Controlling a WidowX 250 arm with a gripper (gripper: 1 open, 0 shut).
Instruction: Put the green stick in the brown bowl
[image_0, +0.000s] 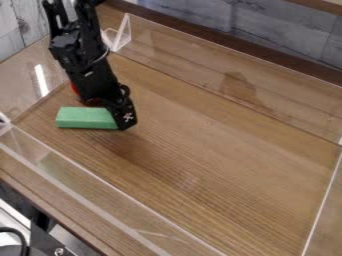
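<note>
The green stick (82, 118), a flat light-green block, lies on the wooden table at the left. My gripper (122, 115) hangs at the stick's right end, low over it and covering that end. Its fingers are dark and seen from above, so whether they are open or shut does not show. The brown bowl is out of view.
Clear acrylic walls (80, 195) fence the wooden table (214, 150) on all sides, with a raised clear panel at the back left (118, 35). A brick wall lies behind.
</note>
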